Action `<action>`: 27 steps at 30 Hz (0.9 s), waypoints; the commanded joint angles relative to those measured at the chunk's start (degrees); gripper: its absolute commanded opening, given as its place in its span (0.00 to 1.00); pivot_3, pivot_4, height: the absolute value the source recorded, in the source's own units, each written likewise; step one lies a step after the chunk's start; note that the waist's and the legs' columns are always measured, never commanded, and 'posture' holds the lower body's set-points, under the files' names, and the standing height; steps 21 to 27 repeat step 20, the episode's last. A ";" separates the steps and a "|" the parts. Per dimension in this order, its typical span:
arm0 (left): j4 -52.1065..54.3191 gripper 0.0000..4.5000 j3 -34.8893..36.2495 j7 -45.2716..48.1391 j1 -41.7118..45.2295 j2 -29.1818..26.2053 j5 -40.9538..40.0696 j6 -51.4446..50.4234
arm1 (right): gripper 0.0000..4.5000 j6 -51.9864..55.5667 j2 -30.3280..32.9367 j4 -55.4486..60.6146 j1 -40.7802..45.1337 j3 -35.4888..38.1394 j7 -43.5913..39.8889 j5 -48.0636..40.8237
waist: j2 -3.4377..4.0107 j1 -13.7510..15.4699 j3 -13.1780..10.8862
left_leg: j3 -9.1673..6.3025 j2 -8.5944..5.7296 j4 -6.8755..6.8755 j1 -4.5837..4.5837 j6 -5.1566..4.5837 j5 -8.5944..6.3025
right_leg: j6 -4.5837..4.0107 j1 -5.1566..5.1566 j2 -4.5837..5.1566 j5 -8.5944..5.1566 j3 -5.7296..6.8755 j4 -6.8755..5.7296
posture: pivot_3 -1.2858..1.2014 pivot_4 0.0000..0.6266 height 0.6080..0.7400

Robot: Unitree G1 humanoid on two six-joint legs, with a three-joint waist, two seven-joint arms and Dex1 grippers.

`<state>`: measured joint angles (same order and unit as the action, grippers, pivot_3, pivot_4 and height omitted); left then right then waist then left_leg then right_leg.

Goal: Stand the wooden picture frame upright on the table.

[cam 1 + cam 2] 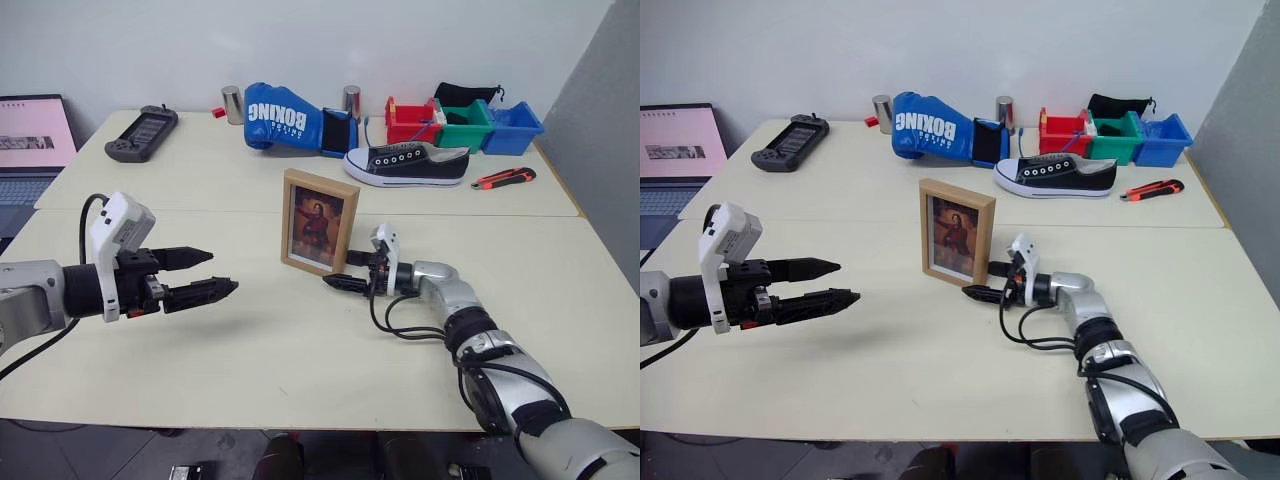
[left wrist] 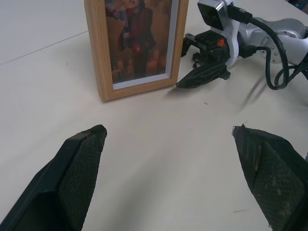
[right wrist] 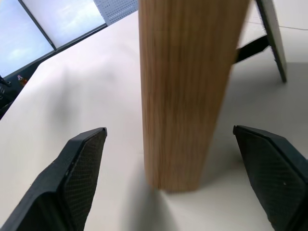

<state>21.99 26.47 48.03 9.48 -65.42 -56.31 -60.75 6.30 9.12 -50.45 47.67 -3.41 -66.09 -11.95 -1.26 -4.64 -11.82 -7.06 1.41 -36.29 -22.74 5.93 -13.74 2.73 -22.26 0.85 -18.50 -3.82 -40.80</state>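
The wooden picture frame (image 1: 319, 221) stands upright on the table (image 1: 300, 350), picture side towards the robot, its prop swung out behind. The right gripper (image 1: 352, 270) sits low at the frame's side edge, its fingers spread wide with the edge between them and not touching it. The left gripper (image 1: 203, 275) hovers well apart on the frame's other side, its jaws also spread and empty. The standing step looks done and the release is in hand. The next move calls for drawing the right gripper straight away without brushing the frame or its prop.

Cream table (image 1: 250, 350) under upright frame (image 1: 318, 221), shoe (image 1: 408, 163)
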 commanded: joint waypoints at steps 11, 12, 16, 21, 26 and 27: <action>-5.09 1.00 -0.65 0.81 2.02 1.91 7.51 6.70 | 1.00 31.01 22.34 50.63 -18.58 4.77 9.89 -3.18 | 0.01 0.82 -0.01 | 0.04 0.01 0.00 -0.02 -0.01 0.00 | 0.01 -0.03 0.00 -0.01 -0.06 0.03 | 0.52 0.24 1.00; -5.37 1.00 -0.80 0.61 2.02 2.41 7.97 7.05 | 1.00 36.06 22.35 55.24 -18.20 5.40 13.65 -3.09 | 0.02 0.49 -0.01 | 0.08 0.05 0.00 0.00 -0.01 0.00 | 0.01 -0.04 -0.04 -0.01 -0.12 0.02 | 0.52 0.24 1.00; -6.06 1.00 -2.15 0.38 1.92 4.01 10.32 9.25 | 1.00 58.19 21.58 73.11 -15.42 10.66 20.18 -12.35 | 0.02 0.07 -0.01 | 0.05 0.14 0.06 0.01 0.00 0.00 | -0.01 -0.07 -0.16 -0.02 -0.13 -0.03 | 0.52 0.24 1.00; -7.98 1.00 -3.50 0.92 4.24 4.83 11.22 10.43 | 1.00 65.06 26.39 80.21 -14.87 12.02 18.56 -18.15 | -0.01 0.20 0.01 | 0.02 0.13 0.14 -0.03 -0.01 0.00 | -0.03 -0.06 -0.14 -0.03 -0.07 0.09 | 0.52 0.24 1.00; -7.98 1.00 -3.50 0.92 4.24 4.83 11.22 10.43 | 1.00 65.06 26.39 80.21 -14.87 12.02 18.56 -18.15 | -0.01 0.20 0.01 | 0.02 0.13 0.14 -0.03 -0.01 0.00 | -0.03 -0.06 -0.14 -0.03 -0.07 0.09 | 0.52 0.24 1.00; -7.98 1.00 -3.50 0.92 4.24 4.83 11.22 10.43 | 1.00 65.06 26.39 80.21 -14.87 12.02 18.56 -18.15 | -0.01 0.20 0.01 | 0.02 0.13 0.14 -0.03 -0.01 0.00 | -0.03 -0.06 -0.14 -0.03 -0.07 0.09 | 0.52 0.24 1.00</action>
